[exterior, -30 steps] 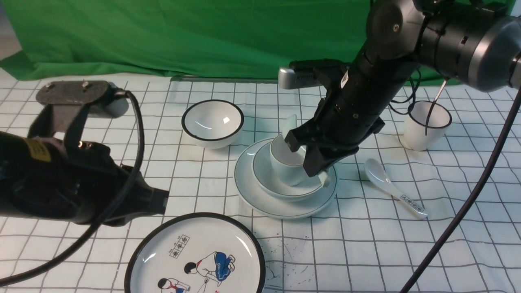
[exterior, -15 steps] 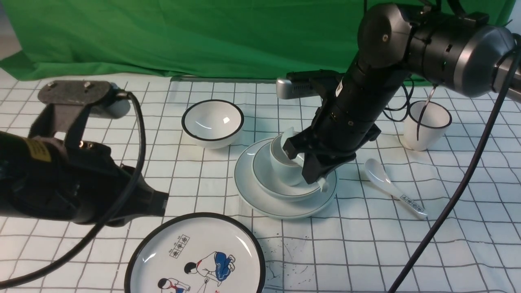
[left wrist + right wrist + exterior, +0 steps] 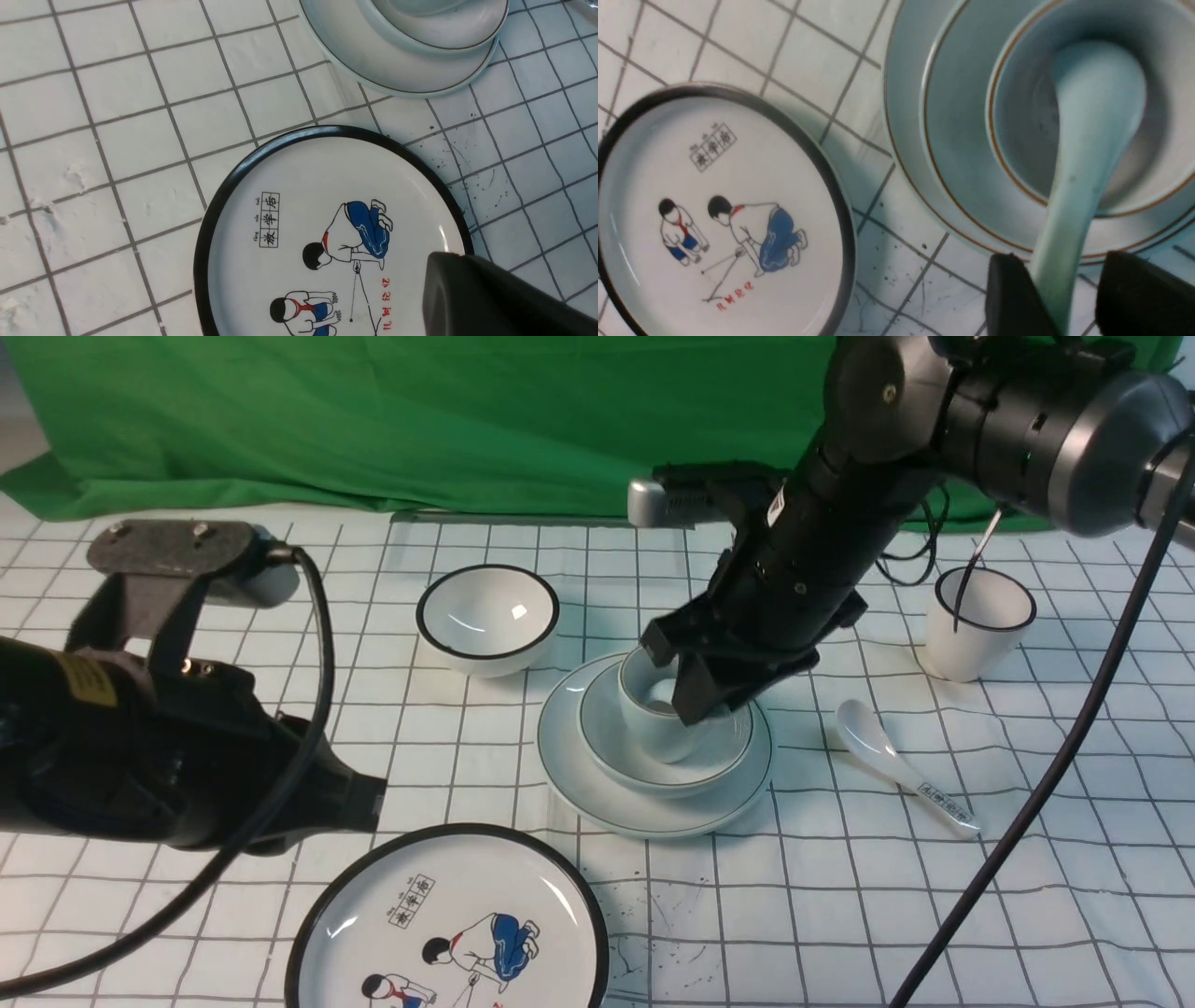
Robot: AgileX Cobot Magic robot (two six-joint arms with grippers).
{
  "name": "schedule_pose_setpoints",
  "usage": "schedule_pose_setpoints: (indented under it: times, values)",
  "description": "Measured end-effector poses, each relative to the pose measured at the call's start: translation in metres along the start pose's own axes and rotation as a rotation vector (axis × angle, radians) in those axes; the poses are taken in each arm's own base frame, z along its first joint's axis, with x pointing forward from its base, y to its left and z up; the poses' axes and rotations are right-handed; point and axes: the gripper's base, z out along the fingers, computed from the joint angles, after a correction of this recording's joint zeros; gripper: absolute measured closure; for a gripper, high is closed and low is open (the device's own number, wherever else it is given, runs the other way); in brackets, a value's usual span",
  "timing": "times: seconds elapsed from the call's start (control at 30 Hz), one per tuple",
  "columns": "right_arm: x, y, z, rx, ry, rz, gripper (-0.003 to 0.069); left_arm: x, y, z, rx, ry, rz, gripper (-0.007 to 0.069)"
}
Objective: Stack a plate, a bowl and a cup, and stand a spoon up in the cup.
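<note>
— Count?
— Two each of plates, bowls, cups, spoons. Centre stack: plate point(image 3: 597, 793), bowl point(image 3: 733, 751), cup point(image 3: 653, 733). The right gripper point(image 3: 1069, 298) is open around the spoon point(image 3: 1092, 121), scoop inside the cup, masking its three-o'clock rim.
— Around the stack?
— The cartoon plate point(image 3: 448, 924) at seven, black-rimmed bowl point(image 3: 487, 616) at ten, black-rimmed cup point(image 3: 980, 621) at two, printed spoon point(image 3: 896, 765) at three. The left gripper point(image 3: 369, 800): empty.

Plate point(image 3: 635, 814): pale grey-white, dark rim line.
Bowl point(image 3: 721, 756): pale grey-white, dark rim line.
Cup point(image 3: 653, 730): pale grey-white, faint rim line.
Spoon point(image 3: 1097, 107): plain white.
Cartoon plate point(image 3: 527, 887): white, black rim, blue-red figures.
Tablecloth point(image 3: 887, 896): white, grey grid.

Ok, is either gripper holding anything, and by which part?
The right gripper holds nothing, open around the spoon's handle, scoop end in the cup. Left gripper holds nothing visible.
</note>
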Motion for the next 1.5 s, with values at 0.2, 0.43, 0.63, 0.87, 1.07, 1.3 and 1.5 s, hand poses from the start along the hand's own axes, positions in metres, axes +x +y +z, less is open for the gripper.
schedule_pose_setpoints:
  times: [0.2, 0.43, 0.63, 0.87, 1.07, 1.3, 1.5]
  values:
    - [-0.015, 0.005, -0.043, 0.063, -0.064, -0.056, 0.0273, 0.0, 0.001, 0.0, -0.014, 0.001, 0.014, 0.0624]
    - [-0.003, 0.016, -0.14, 0.176, -0.313, -0.03, 0.0435, 0.0, 0.003, 0.0, -0.031, 0.003, 0.031, 0.0624]
    - [0.094, 0.028, -0.249, 0.306, -0.559, 0.032, 0.0624, 0.0, 0.003, 0.0, -0.035, -0.001, 0.035, 0.0624]
    - [0.197, 0.022, -0.269, 0.319, -0.856, 0.023, 0.0624, -0.003, 0.001, -0.007, -0.027, -0.064, 0.033, 0.0624]
    - [0.254, 0.011, -0.236, 0.26, -0.978, -0.018, 0.0633, -0.003, 0.001, -0.009, -0.026, -0.072, 0.035, 0.0624]
    - [0.332, -0.009, -0.171, 0.205, -1.219, -0.117, 0.0634, 0.001, 0.0, -0.019, -0.016, -0.201, 0.022, 0.0624]
    - [0.356, -0.016, -0.127, 0.15, -1.345, -0.18, 0.0616, 0.037, 0.002, -0.046, 0.0, -0.427, 0.012, 0.0624]
